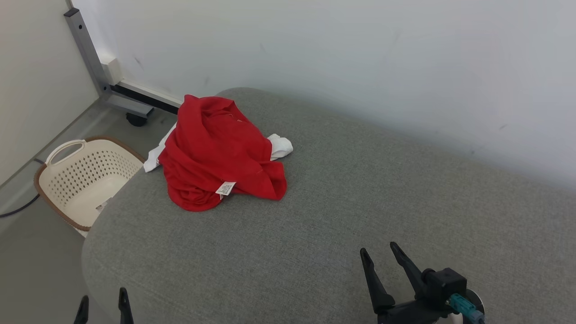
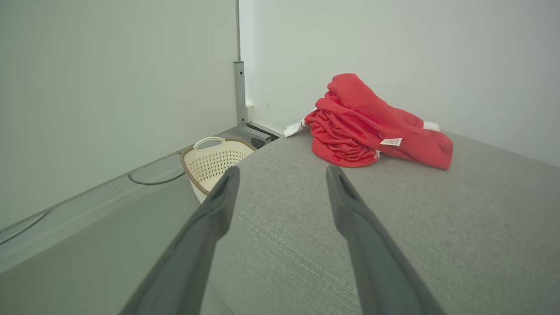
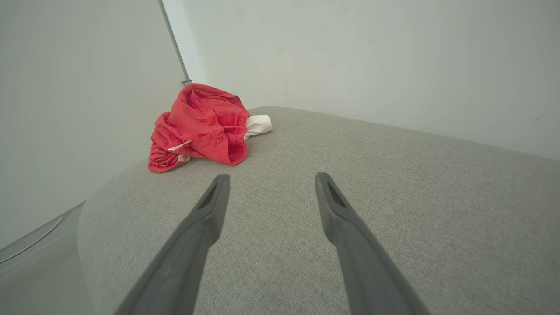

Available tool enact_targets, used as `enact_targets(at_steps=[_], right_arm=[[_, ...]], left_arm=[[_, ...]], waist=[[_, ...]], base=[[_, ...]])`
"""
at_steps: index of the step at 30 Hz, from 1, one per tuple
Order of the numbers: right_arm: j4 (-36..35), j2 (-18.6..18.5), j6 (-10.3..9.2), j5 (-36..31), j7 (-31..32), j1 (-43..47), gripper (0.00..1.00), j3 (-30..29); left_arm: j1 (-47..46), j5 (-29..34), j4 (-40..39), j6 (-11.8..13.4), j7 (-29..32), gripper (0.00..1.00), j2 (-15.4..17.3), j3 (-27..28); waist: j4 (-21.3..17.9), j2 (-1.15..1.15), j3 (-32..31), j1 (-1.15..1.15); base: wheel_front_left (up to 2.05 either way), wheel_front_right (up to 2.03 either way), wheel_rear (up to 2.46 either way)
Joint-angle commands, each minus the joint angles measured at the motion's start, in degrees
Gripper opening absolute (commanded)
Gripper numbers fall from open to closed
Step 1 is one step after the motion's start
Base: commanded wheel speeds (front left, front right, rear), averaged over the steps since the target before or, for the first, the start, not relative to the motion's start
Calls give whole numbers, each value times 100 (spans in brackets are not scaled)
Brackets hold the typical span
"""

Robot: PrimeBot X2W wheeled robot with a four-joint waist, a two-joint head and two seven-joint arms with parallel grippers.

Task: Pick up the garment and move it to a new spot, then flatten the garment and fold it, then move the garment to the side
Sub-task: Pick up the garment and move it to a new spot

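Observation:
The garment [image 1: 216, 155] is a red top with white parts, crumpled in a heap at the far left of the grey cushioned surface [image 1: 360, 189]. A white label shows at its near edge. The heap also lies ahead in the left wrist view [image 2: 372, 124] and the right wrist view [image 3: 199, 127]. My left gripper [image 1: 102, 299] pokes up at the near left edge, open and empty, well short of the garment. At the lower right, my right gripper [image 1: 378, 249] stands open with nothing between its fingers, far from the heap.
A cream perforated laundry basket [image 1: 83, 177] stands on the floor left of the cushioned surface, also in the left wrist view [image 2: 214, 162]. A grey metal frame with a caster [image 1: 135, 118] stands by the wall behind. A white wall borders the far side.

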Motion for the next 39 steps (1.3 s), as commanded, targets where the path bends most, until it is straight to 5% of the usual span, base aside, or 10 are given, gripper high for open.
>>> enact_targets(at_steps=[1, 9, 17, 20, 29, 39], right_arm=[[41, -15, 19, -18, -37, -97, 100, 19], [106, -14, 19, -87, -19, -22, 100, 28], [-324, -15, 19, -294, 165, 573, 100, -331], [-796, -9, 20, -507, 423, 708, 100, -301], [-2328, -17, 19, -1148, 1321, 1038, 100, -411], [-3312, -84, 18, -1324, 1718, 1128, 100, -396]], left_arm=[[77, -141, 155, -68, -21, 100, -46, 8], [-1195, -403, 934, -305, 645, 100, -31, -308], [-3114, -472, 2484, -547, 2190, 100, 26, -1122], [-3730, -679, 3034, -567, 2629, 100, 157, -1161], [-4920, -913, 4092, -398, 2538, 100, 278, -901], [-5679, -1016, 4901, -283, 2486, 100, 497, -825]], waist=[[52, -1, 62, -1], [79, -1, 106, -1], [27, -1, 18, -1], [-318, -1, 209, -1], [-1204, -1, 1147, -1], [-1576, -1, 1869, -1]], base=[[0, 0, 0], [0, 0, 0], [0, 0, 0], [0, 0, 0], [0, 0, 0], [0, 0, 0]])
